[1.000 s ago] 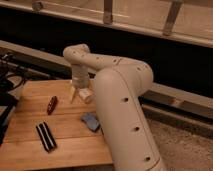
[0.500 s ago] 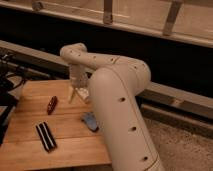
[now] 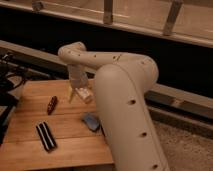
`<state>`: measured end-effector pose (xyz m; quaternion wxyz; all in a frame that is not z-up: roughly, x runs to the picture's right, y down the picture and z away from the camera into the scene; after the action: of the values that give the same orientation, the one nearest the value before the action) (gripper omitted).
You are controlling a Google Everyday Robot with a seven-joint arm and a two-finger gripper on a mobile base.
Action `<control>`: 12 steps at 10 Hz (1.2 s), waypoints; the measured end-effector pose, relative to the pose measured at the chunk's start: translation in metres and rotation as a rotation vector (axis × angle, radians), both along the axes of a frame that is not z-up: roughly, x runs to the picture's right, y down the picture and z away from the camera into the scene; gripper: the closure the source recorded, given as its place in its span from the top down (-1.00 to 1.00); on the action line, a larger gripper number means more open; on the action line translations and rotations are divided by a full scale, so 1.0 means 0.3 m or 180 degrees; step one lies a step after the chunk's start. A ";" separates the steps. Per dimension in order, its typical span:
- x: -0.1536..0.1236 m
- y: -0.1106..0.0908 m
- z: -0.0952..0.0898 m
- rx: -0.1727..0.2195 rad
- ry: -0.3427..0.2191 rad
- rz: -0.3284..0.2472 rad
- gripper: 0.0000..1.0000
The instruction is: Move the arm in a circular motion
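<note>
Cream arm point(image 3: 125, 85), hand point(image 3: 80, 94) over table point(image 3: 30, 95), four objects point(image 3: 52, 104) point(image 3: 45, 136) point(image 3: 91, 121)

Tool point(image 3: 80, 94) above table point(image 3: 65, 137); red bar point(image 3: 52, 104), blue pad point(image 3: 91, 121) near.

I see the arm point(image 3: 122, 95) filling the right half of my view, built of thick, rounded cream-white tube segments dotted with small dark holes. Its biggest segment rises from the lower right and bends at a bulky elbow. A slimmer link runs left from there to a rounded joint, then turns straight down. At its end the pale claw point(image 3: 79, 94) hangs well above the wooden worktop point(image 3: 30, 102), towards its back edge, pointing downward.
</note>
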<state>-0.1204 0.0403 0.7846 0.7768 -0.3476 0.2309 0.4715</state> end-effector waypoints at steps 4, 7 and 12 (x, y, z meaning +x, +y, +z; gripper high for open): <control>0.186 -0.059 -0.220 0.0737 0.0094 0.0438 0.71; 0.224 -0.070 -0.226 0.0654 0.0055 0.0347 0.71; 0.208 -0.110 -0.183 0.0708 0.0031 0.0247 0.71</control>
<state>-0.0581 0.0073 0.7297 0.7907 -0.2657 0.1673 0.5256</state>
